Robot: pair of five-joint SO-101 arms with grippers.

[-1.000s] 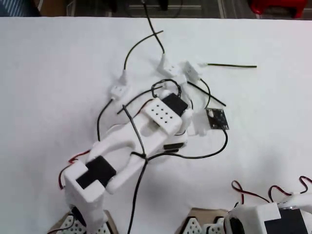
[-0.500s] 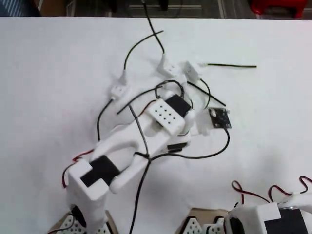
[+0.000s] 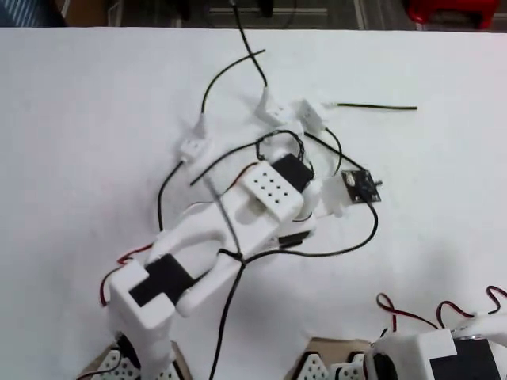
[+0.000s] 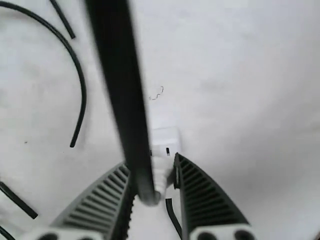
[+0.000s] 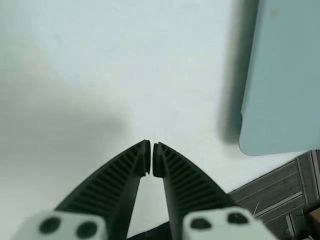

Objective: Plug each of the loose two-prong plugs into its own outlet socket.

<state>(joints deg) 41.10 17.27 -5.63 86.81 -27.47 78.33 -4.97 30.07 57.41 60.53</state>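
On the table [image 3: 79,119], a white plug [image 4: 164,142] is clamped by the left gripper [image 4: 152,166]; the right gripper [image 5: 151,152] is seen closed, empty.

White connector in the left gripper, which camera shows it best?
The left wrist view: the white connector sits close up between the left gripper's fingers, partly crossed by a black cable. The high view shows a bit of it poking out beside the arm. The right wrist view faces table elsewhere.
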